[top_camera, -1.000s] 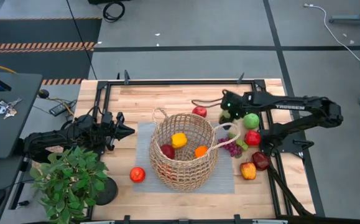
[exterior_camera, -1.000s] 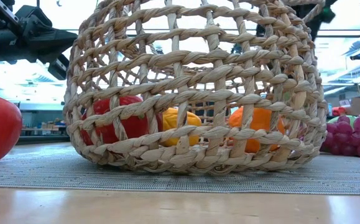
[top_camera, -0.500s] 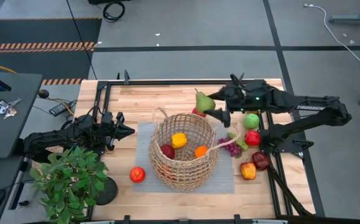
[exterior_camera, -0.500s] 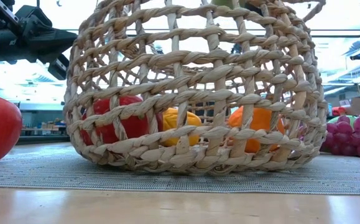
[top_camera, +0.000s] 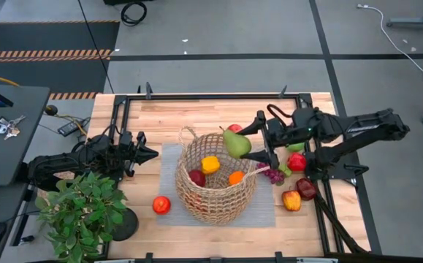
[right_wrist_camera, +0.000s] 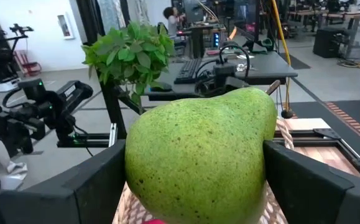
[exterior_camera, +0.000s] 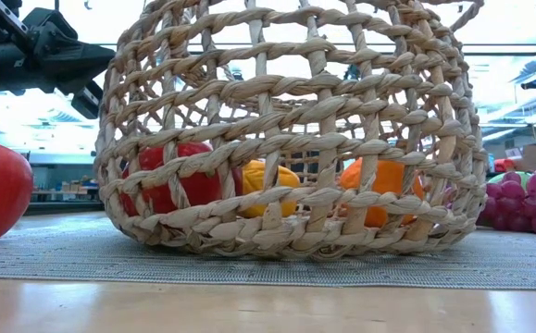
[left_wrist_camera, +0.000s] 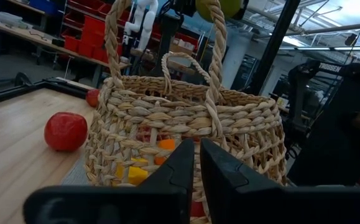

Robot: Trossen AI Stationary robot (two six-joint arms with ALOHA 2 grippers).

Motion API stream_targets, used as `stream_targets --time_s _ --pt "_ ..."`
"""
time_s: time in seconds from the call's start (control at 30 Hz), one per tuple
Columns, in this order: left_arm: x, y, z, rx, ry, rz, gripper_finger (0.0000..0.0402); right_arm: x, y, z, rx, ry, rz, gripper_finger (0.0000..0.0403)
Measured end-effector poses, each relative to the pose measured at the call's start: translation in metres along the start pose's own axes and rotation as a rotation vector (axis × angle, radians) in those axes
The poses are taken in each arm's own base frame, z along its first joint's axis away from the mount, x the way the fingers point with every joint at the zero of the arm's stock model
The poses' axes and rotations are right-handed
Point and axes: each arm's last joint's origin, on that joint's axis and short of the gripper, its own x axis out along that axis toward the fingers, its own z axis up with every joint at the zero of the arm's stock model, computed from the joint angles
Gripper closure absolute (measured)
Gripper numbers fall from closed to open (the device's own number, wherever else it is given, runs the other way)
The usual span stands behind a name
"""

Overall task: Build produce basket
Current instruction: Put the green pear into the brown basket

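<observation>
Gripping green pear (top_camera: 236,143), right claw (top_camera: 250,142), above basket (top_camera: 215,179) rim

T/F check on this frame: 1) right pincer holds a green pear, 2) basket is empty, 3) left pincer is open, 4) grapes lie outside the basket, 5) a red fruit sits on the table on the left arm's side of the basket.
1) The right pincer holds a green pear: true; it hangs at the basket's rim.
2) The basket is empty: false; a yellow pepper, an orange and a dark red fruit lie in it.
3) The left pincer is open: false; it is shut, beside the basket.
4) The grapes lie outside the basket: true.
5) A red fruit sits on the table on the left arm's side: true.
</observation>
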Motion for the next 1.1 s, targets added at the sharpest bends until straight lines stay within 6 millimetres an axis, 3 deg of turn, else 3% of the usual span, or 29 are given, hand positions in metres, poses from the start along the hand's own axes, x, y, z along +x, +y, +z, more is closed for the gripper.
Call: stream_targets --time_s 0.2,0.43,0.83,1.1 --pt "0.0 0.0 0.0 0.0 0.0 0.0 0.0374 0.005 0.008 0.004 -0.038 0.035 0.001 0.0048" --pt "0.0 0.0 0.0 -0.001 0.001 0.001 0.0367 0.021 0.023 0.018 -0.249 0.128 -0.074 0.0048" --pt "0.0 0.0 0.0 -0.001 0.001 0.0 0.0374 0.062 0.05 0.011 -0.709 0.371 -0.31 0.0048" --pt "0.0 0.0 0.0 -0.001 0.001 0.001 0.0366 0.075 0.064 -0.003 -1.171 0.54 -0.356 0.0048"
